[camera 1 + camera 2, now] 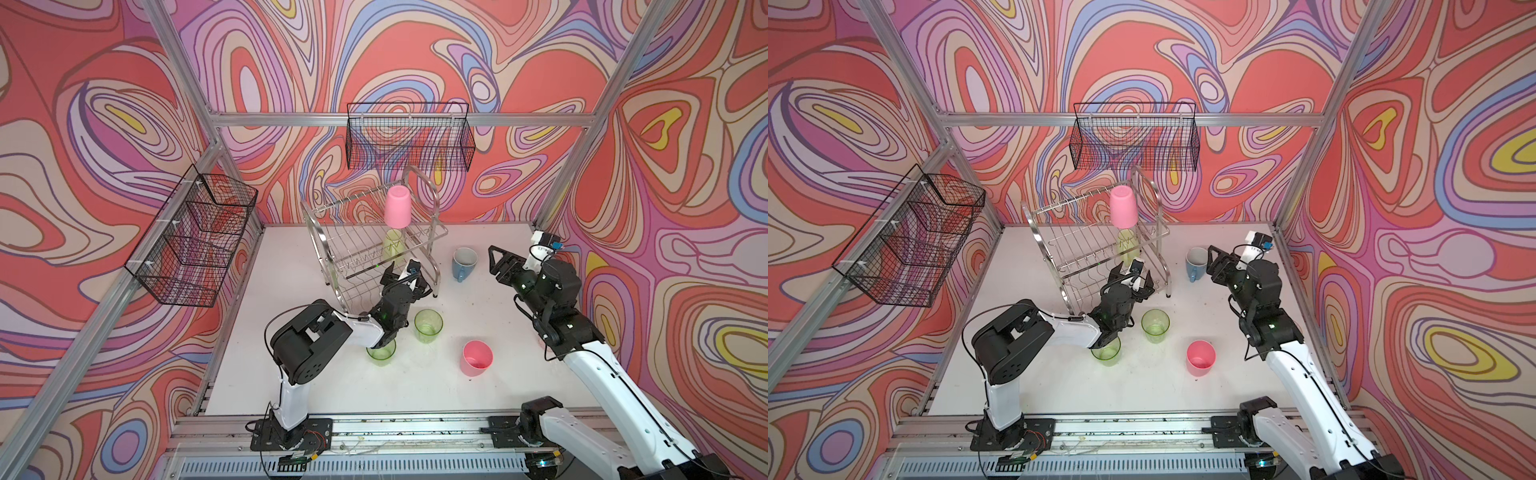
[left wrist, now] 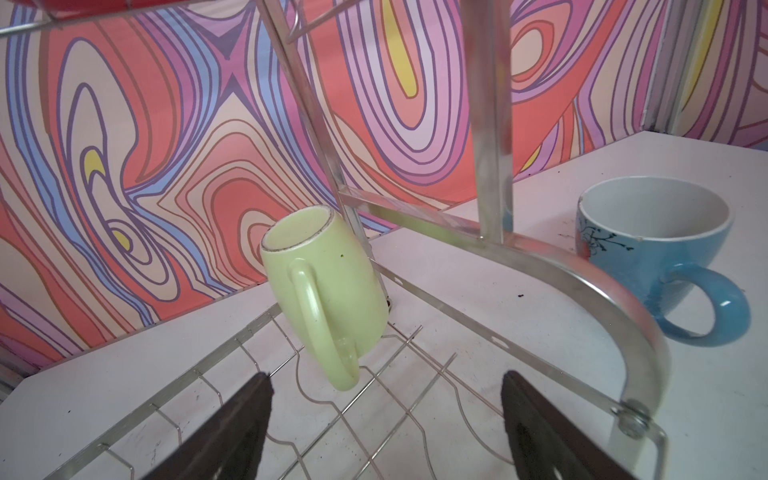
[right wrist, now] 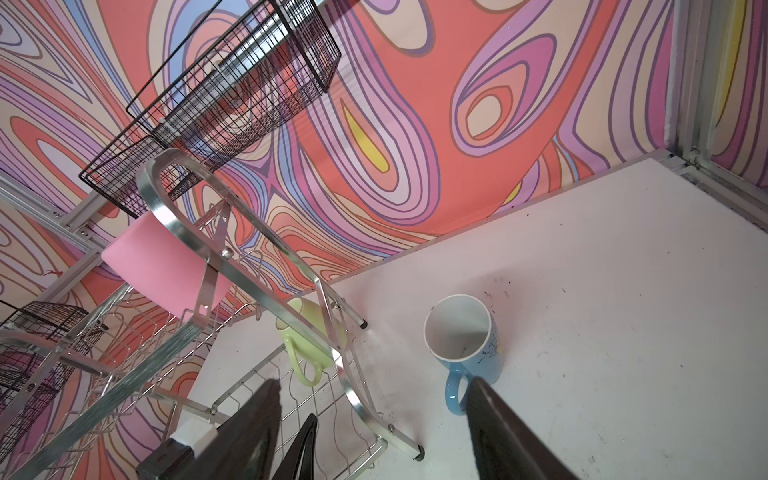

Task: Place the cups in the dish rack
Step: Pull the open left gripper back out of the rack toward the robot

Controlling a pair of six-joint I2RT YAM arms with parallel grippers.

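Note:
The silver dish rack [image 1: 332, 232] [image 1: 1054, 232] stands at the back. A pink tumbler [image 1: 397, 206] sits upside down on its top tier. A pale-green mug [image 2: 328, 286] [image 3: 305, 332] leans inverted on the lower tier. My left gripper [image 2: 385, 378] [image 1: 406, 277] is open and empty over the lower tier's wires, just short of that mug. The blue mug [image 1: 464, 262] [image 3: 465, 336] stands upright to the right of the rack. My right gripper [image 3: 374, 382] [image 1: 493, 264] hangs open and empty beside it. Two clear green cups [image 1: 428, 326] [image 1: 381, 353] and a pink tumbler [image 1: 476, 357] stand on the table.
Two black wire baskets hang on the walls, one at the back [image 1: 409, 139] above the rack and one on the left [image 1: 191, 241]. The left arm's forearm covers part of the nearer green cup. The rack's front leg [image 3: 417, 451] stands between my two grippers.

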